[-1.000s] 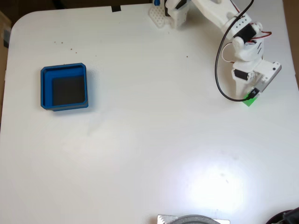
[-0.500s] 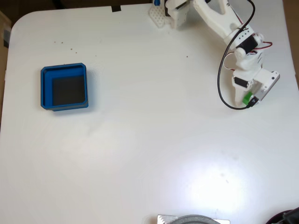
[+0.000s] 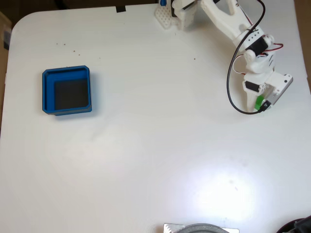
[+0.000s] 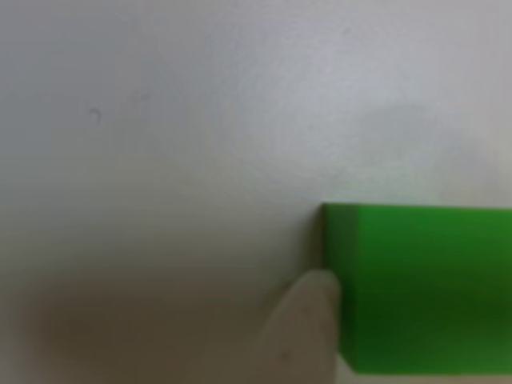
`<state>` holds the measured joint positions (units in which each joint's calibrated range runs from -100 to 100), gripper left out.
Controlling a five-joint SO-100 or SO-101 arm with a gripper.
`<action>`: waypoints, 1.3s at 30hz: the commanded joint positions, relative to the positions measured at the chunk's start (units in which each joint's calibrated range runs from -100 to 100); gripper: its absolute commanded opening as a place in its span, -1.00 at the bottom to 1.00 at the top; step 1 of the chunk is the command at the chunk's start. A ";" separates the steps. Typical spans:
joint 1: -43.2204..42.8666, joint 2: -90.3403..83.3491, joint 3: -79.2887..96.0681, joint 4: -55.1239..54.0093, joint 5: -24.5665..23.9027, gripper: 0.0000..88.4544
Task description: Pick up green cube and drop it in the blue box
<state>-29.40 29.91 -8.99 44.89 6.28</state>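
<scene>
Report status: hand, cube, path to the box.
Hand part open around green cube. Blue box far left in fixed view. White table between them bare.

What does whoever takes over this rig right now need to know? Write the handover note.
Gripper: at the right side of the table in the fixed view, part open around the green cube. The close other view shows a pale fingertip at the cube's side.
Blue box: far left of the table, empty, dark floor showing.
Done: gripper lowered around the cube, which is still on the table.
Left: close on the cube, carry it across the table to the box, open over it, drop it in.
</scene>
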 commanded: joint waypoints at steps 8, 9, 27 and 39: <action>-0.14 1.03 -4.11 -1.47 -0.10 -0.27; -0.14 1.03 -4.11 -1.47 -0.10 -0.27; -0.07 0.86 -3.57 -4.74 -0.10 -0.27; 0.09 0.69 -3.66 -4.74 -0.05 -0.27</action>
<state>-29.40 31.91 -8.99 41.58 6.28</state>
